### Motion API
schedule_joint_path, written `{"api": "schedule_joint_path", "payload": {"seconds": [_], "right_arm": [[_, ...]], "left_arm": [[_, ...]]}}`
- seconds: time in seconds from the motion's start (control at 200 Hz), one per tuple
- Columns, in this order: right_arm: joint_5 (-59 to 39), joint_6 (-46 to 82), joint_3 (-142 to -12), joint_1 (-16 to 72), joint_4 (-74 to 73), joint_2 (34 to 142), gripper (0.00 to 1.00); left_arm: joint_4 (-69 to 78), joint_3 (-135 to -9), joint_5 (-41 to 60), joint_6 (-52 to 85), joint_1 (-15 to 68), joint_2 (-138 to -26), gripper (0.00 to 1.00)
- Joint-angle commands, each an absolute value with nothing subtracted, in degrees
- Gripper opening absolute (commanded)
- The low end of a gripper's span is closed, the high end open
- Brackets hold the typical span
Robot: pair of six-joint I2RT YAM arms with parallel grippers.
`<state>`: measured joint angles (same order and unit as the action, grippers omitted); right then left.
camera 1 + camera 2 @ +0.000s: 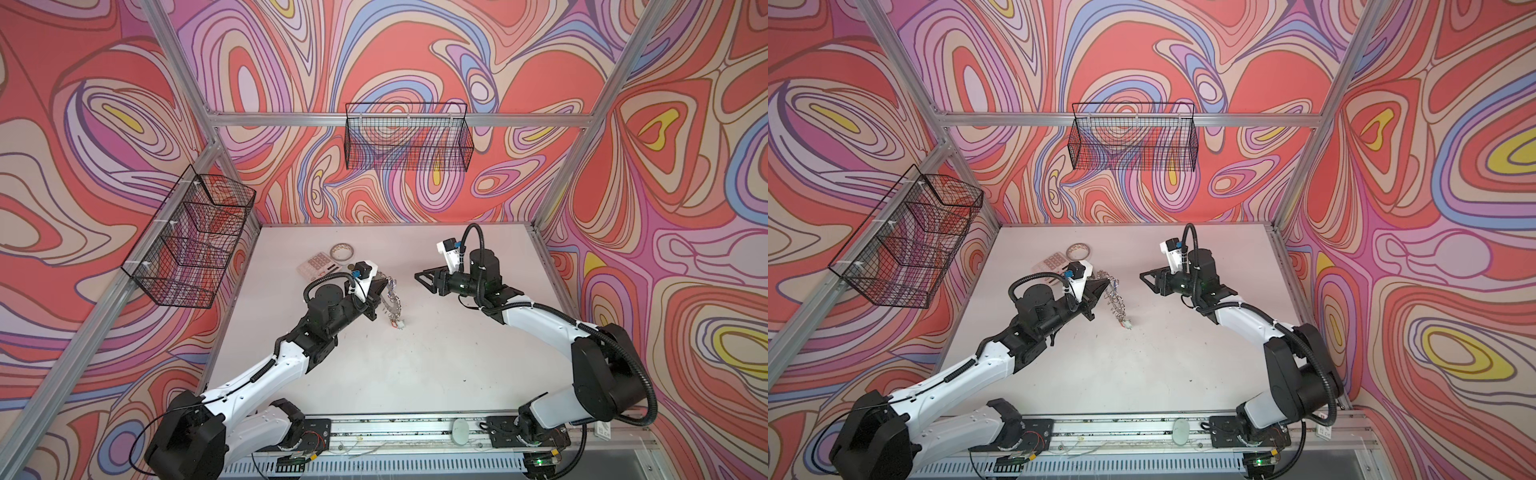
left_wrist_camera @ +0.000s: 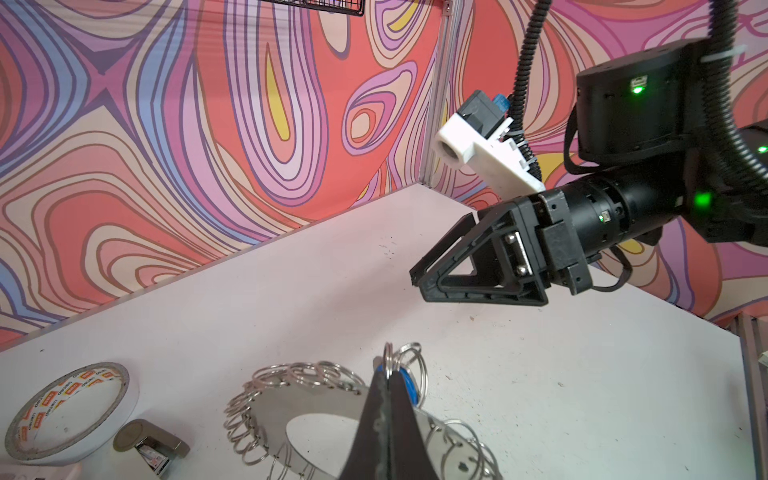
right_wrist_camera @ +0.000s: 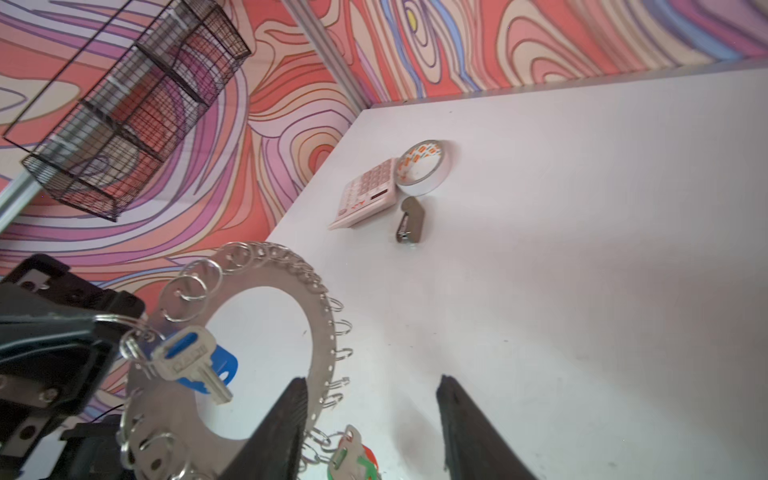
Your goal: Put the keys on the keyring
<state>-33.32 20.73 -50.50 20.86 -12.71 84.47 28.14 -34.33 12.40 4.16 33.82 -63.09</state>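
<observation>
A wire basket (image 1: 191,237) hangs on the left wall, out of the way. Far left on the worktop (image 1: 415,365) lie a calculator (image 1: 318,264), tape (image 1: 342,251) and a stapler (image 3: 409,220), all clear of the work. The left fingers (image 2: 374,415) are clenched on a loop of the keyring (image 3: 320,299), holding it on edge mid-worktop. A blue key (image 3: 189,359) hangs beside that grip, and green and red-orange keys (image 3: 349,457) hang at the low end. No loose key shows, so the task looks nearly done; the mint one I cannot make out. To the right, the right fingers (image 3: 459,424) stand released and empty, near the ring.
</observation>
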Motion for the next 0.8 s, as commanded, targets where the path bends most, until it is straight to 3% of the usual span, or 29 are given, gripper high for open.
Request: {"api": "schedule_joint_path", "payload": {"seconds": [0.0, 0.185, 0.521, 0.796], "right_arm": [[-28.33, 19.48, -49.32, 18.86, -12.58, 80.38, 0.70], [-24.30, 18.77, -50.01, 18.19, -12.04, 76.88, 0.98], [-28.15, 24.29, -48.82, 18.19, -19.14, 74.25, 0.98], [-33.41, 26.98, -49.44, 18.75, -19.67, 74.20, 0.88]], "left_arm": [[34.31, -33.45, 12.05, 6.20, 33.93, -62.41, 0.00], [37.89, -33.36, 14.67, 8.67, 33.93, -64.12, 0.00], [47.43, -33.29, 23.85, 16.18, 33.46, -69.21, 0.00], [53.33, -32.94, 30.32, 21.25, 31.75, -72.22, 0.00]]}}
